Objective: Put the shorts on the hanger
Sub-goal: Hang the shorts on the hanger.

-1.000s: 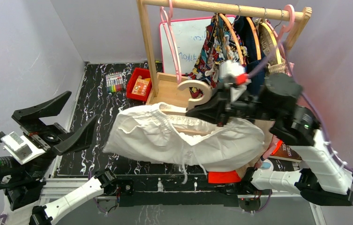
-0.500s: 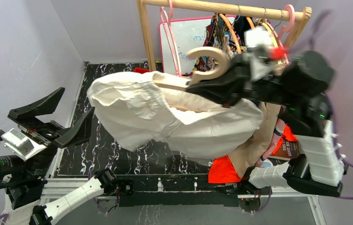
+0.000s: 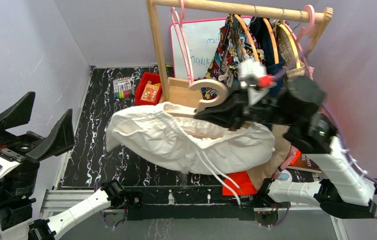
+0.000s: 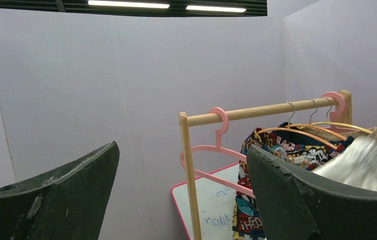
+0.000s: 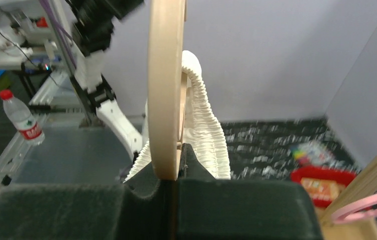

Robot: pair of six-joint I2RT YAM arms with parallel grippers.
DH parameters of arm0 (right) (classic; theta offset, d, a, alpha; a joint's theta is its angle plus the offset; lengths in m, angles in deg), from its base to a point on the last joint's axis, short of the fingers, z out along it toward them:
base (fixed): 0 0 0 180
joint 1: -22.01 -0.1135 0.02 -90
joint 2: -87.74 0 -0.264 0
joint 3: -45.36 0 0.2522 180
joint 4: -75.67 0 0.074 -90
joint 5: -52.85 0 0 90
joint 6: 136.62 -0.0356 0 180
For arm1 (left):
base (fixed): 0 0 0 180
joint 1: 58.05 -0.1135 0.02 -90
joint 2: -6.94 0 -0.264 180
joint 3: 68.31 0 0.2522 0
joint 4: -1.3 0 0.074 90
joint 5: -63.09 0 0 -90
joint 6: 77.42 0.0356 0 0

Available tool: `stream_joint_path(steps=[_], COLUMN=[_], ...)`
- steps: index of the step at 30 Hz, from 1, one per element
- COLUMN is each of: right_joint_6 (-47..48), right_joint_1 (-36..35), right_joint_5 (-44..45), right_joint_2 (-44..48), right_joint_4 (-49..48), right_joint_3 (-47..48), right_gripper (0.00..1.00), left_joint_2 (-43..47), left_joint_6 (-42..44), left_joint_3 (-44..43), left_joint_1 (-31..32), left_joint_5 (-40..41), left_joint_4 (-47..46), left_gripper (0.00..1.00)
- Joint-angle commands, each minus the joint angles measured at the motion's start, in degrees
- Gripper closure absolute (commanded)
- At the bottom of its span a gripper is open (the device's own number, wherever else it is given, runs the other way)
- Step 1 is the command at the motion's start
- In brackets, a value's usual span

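Note:
The white shorts (image 3: 186,140) hang by their gathered waistband on the cream hanger (image 3: 211,95), lifted off the table in front of the rack. Their drawstrings dangle below. My right gripper (image 3: 214,114) is shut on the hanger just under its thick hook. In the right wrist view the hanger (image 5: 165,75) stands edge-on between the closed jaws of my right gripper (image 5: 176,167), with the waistband (image 5: 204,115) bunched behind it. My left gripper (image 3: 51,102) is at the far left, raised and open, away from the shorts. In the left wrist view my left gripper (image 4: 181,150) holds nothing.
The wooden rack (image 3: 226,7) at the back carries a pink hanger (image 3: 181,40), a comic-print garment (image 3: 229,50) and orange hangers. A whiteboard (image 3: 201,45), a red tray (image 3: 149,90) and markers (image 3: 122,89) sit behind. Tan shorts (image 3: 271,160) and a book (image 3: 306,160) lie at the right.
The right arm swung the hanger and shorts up toward the rail, then came back down. The left arm drew back to the left, still open.

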Motion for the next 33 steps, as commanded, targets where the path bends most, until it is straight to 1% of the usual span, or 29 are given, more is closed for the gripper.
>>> stream_joint_path(steps=[1,4,7,9,11,13,15,17,19,24,29,33], right_joint_6=[-1.6,-1.9,-1.5,-0.9,-0.9,-2.3,-3.8,-4.0,-3.3,-2.1,-1.7,-1.6], right_joint_1=[-0.2,-0.2,-0.2,-0.2,-0.2,-0.2,-0.1,0.1,0.3,0.3,0.3,0.3], right_joint_5=[1.8,1.4,1.1,0.8,-0.9,-3.9,-6.0,-6.9,-6.3,-3.3,-1.3,-0.2], right_joint_2=[-0.5,-1.7,-3.5,-5.4,-7.9,-9.2,-9.3,-9.5,-8.9,-4.4,-2.0,-1.2], right_joint_4=[-0.4,0.5,1.0,1.0,0.7,-2.6,-6.6,-6.8,-5.8,-6.7,-5.8,-4.5], right_joint_3=[-5.1,-5.4,-2.0,5.8,16.6,25.0,28.8,30.4,28.2,13.0,0.4,-5.3], right_gripper=[1.00,1.00,1.00,1.00,1.00,1.00,1.00,1.00,1.00,1.00,1.00,1.00], left_joint_2=[-0.7,-0.2,0.4,0.9,1.2,0.8,0.3,0.1,0.3,0.4,-0.2,0.0], left_joint_6=[0.9,0.4,-0.2,-0.5,-0.6,-0.6,-0.9,-0.9,-0.8,-0.3,0.3,0.6], left_joint_3=[-0.2,1.3,2.2,2.8,3.2,2.5,1.4,0.4,-0.1,-0.8,-1.5,0.0], left_joint_1=[-0.1,-0.1,0.0,-0.1,-0.1,0.0,-0.1,-0.1,-0.1,-0.1,-0.1,-0.1], left_joint_5=[1.0,1.2,1.1,0.9,1.4,1.4,1.0,0.9,0.9,1.5,1.5,1.9], left_joint_4=[-1.0,-1.4,-1.2,-1.7,-2.7,-2.8,-1.7,-1.1,-1.1,-2.2,-1.3,-1.8], left_gripper=[0.02,0.02,0.02,0.02,0.02,0.02,0.02,0.02,0.02,0.02,0.02,0.02])
